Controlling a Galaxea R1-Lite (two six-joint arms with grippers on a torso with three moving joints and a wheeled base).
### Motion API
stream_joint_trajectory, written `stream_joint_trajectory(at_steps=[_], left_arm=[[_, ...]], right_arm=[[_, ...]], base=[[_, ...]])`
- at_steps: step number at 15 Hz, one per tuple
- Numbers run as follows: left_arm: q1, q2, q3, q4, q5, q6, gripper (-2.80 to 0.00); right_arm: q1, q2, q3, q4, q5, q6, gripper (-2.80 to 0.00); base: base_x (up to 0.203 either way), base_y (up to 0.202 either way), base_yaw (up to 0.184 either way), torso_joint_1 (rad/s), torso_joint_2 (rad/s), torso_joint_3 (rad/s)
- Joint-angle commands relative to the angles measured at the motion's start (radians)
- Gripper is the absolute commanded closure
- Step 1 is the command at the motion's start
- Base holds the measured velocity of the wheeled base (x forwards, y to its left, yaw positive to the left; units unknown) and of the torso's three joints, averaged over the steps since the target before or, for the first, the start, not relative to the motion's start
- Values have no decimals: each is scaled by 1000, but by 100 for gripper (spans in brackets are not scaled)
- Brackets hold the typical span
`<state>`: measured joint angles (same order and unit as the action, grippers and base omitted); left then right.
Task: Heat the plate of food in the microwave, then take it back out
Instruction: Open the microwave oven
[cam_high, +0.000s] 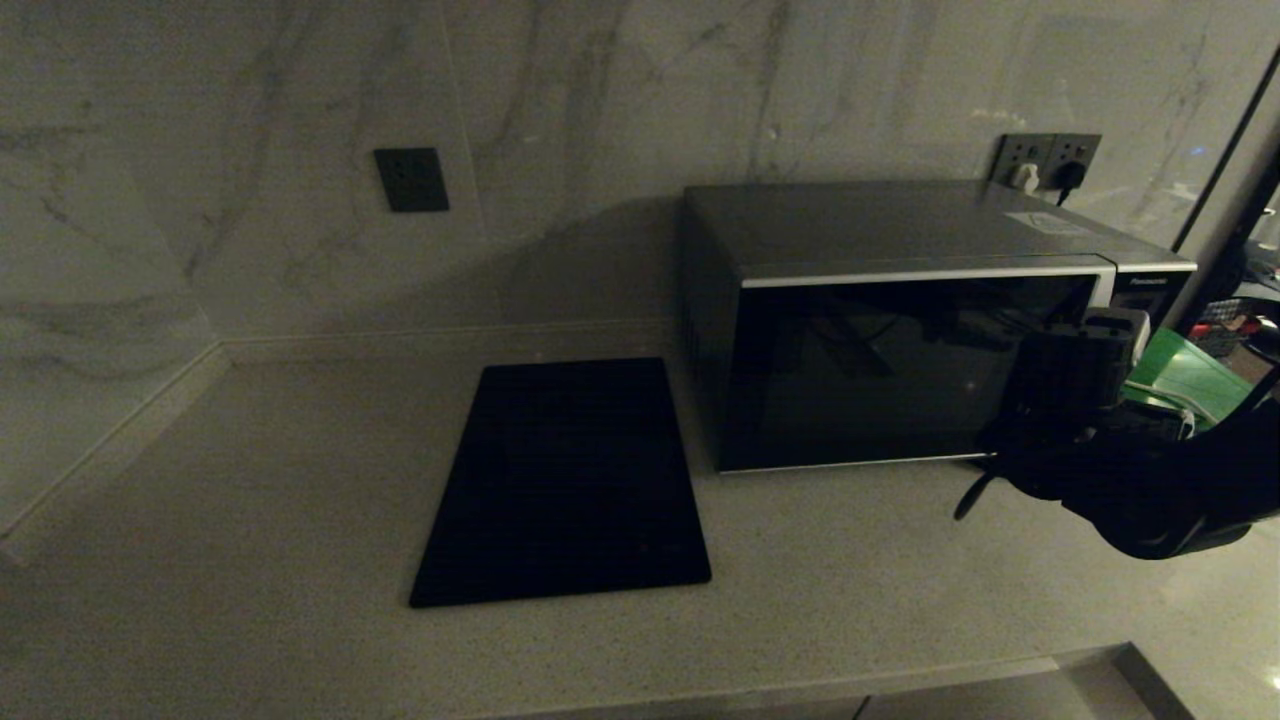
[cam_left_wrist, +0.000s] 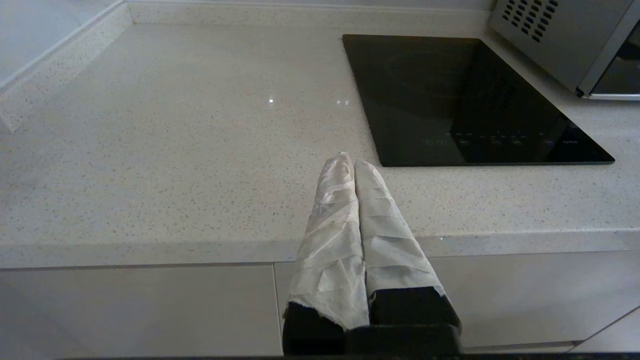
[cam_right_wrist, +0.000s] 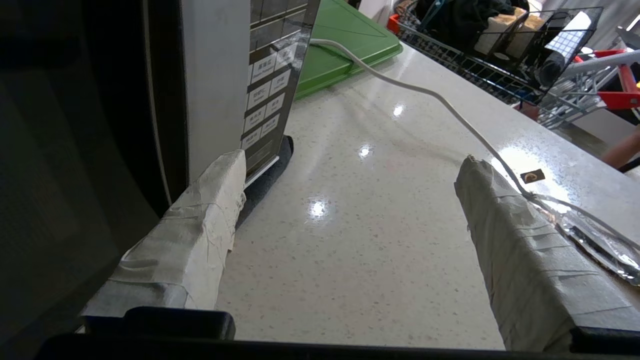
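Note:
The microwave stands at the back right of the counter with its dark glass door closed. The plate of food is hidden. My right gripper is at the microwave's lower right front corner. In the right wrist view this gripper is open, with only bare counter between its taped fingers. One finger lies close against the silver handle strip, beside the button panel. My left gripper is shut on nothing and hangs over the counter's front edge, away from the microwave.
A flat black panel lies in the counter left of the microwave. A green board sits to the microwave's right, with a white cable running across the counter. Wire baskets stand beyond the counter's right edge.

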<state>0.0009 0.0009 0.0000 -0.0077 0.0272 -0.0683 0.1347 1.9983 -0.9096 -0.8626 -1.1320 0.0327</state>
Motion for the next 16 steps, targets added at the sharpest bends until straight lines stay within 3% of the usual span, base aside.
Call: stream_joint_trajectory(at_steps=[1, 11, 16], left_arm=[[0, 1, 0, 0, 0, -1, 0], [1, 1, 0, -2, 0, -1, 0], [1, 1, 0, -1, 0, -1, 0]], right_arm=[[2, 4, -5, -7, 8, 1, -280], [6, 10, -4, -8, 23, 1, -280], [14, 55, -71, -9, 23, -2, -280]], base=[[0, 0, 0, 0, 0, 0], [0, 0, 0, 0, 0, 0], [0, 0, 0, 0, 0, 0]])
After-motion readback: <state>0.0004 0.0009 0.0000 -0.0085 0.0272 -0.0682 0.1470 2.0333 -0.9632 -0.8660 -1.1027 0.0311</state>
